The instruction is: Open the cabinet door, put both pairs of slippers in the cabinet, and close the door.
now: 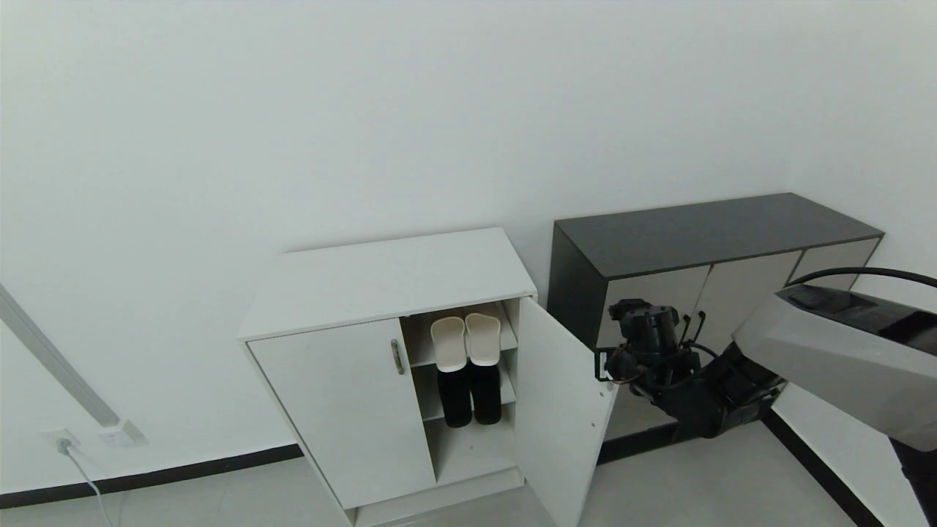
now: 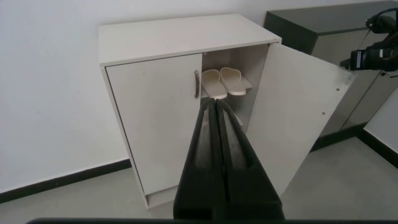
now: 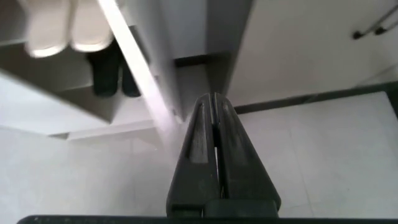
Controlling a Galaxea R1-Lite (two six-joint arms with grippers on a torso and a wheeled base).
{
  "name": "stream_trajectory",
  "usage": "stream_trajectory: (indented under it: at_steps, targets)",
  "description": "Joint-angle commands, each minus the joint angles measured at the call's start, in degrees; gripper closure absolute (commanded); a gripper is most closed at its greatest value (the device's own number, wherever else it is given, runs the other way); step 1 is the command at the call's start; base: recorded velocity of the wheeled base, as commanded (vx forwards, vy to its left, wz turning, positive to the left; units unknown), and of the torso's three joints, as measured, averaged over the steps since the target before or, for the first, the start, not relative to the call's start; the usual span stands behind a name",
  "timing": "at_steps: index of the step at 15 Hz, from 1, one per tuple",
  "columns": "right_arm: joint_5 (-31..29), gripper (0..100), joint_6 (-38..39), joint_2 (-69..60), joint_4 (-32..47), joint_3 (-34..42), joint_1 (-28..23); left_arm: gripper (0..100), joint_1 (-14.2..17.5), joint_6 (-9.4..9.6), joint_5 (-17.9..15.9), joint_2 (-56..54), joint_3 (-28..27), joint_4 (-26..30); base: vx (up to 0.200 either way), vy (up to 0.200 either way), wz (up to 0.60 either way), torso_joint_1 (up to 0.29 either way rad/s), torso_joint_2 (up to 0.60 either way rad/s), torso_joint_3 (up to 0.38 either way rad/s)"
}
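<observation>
White slippers (image 1: 466,339) and black slippers (image 1: 468,395) sit shelved inside. Cabinet door (image 1: 562,410) is open; it looks light and rigid, so push its free edge. Right gripper (image 3: 215,99) near that edge, left gripper (image 2: 216,107): jaws closed, empty.

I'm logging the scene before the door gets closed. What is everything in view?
white cabinet: one, white, against the wall; left door shut
right door: one, white, swung open
white slippers: one pair, white, upper shelf inside
black slippers: one pair, black, shelf below
dark cabinet: one, black top with pale doors, right of the white cabinet
wall socket: one, white, low on the wall at left, cable plugged in
left gripper: one, black, shut, facing the cabinet front
right gripper: one, black, shut, near the open door's edge
</observation>
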Motion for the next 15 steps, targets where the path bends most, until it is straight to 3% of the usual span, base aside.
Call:
stream_trajectory:
  at_steps: [1,7,15]
  targets:
    - [-0.01,100,0.33,-3.39,-0.42,2.32,3.15,100,0.05,-0.01,0.01,-0.01,-0.07,0.00,0.000,0.000,0.00,0.000,0.00,0.000]
    - [0.07,100,0.68,-9.02,-4.02,7.68,9.13,100,-0.04,-0.01,-0.08,-0.01,0.02,0.00,0.000,0.000,0.00,0.000,0.00,0.000]
    - [0.69,100,-2.49,-9.11,-7.62,11.73,10.01,100,0.05,-0.01,0.01,-0.01,0.02,0.00,0.000,0.000,0.07,0.000,0.00,0.000]
